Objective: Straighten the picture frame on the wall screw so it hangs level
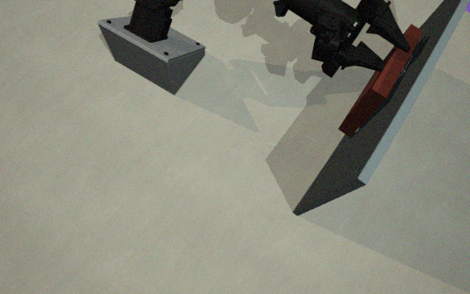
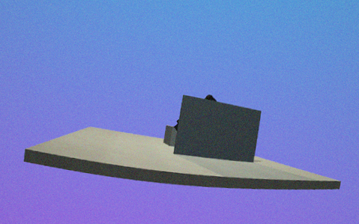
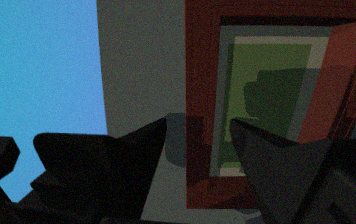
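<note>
The red-brown picture frame (image 1: 388,80) (image 3: 199,65) hangs on the dark face of the upright wall panel (image 1: 346,170) (image 2: 218,130) (image 3: 140,60). Its green picture shows in the wrist view, and part of the frame runs past the right edge there. My gripper (image 1: 396,59) (image 3: 197,123) is open, with its fingertips close to the frame. In the wrist view one border bar of the frame appears between the fingertips; whether they touch it I cannot tell. The screw and the notched strip are hidden. How far the frame tilts I cannot tell from these views.
The arm's grey base block (image 1: 140,53) (image 2: 169,136) stands on the pale floor slab (image 1: 144,185) (image 2: 110,151), facing the wall panel. The panel hides the frame and most of the arm in the exterior view. Shadows of the arm and panel fall on the slab.
</note>
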You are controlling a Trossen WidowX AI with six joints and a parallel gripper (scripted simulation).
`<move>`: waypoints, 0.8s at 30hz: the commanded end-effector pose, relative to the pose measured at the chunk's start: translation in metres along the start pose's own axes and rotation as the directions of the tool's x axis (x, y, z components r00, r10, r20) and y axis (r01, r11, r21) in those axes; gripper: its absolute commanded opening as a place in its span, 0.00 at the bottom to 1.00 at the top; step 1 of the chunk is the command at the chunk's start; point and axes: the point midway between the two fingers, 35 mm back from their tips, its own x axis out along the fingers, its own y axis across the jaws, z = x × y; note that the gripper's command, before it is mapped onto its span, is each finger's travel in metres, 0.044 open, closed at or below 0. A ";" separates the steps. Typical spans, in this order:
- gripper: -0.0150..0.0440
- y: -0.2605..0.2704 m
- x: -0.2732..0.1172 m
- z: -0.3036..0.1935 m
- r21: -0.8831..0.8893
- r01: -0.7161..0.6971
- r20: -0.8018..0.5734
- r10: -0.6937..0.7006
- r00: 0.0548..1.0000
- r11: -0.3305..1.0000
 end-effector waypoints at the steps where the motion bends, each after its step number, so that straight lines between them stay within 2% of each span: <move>1: 0.69 0.001 0.001 -0.001 -0.005 -0.001 -0.007 0.001 1.000 1.000; 18: 0.69 0.001 0.001 -0.002 -0.005 -0.001 -0.007 0.001 1.000 1.000; 24: 0.43 0.001 0.001 -0.002 -0.005 -0.001 -0.007 0.001 1.000 1.000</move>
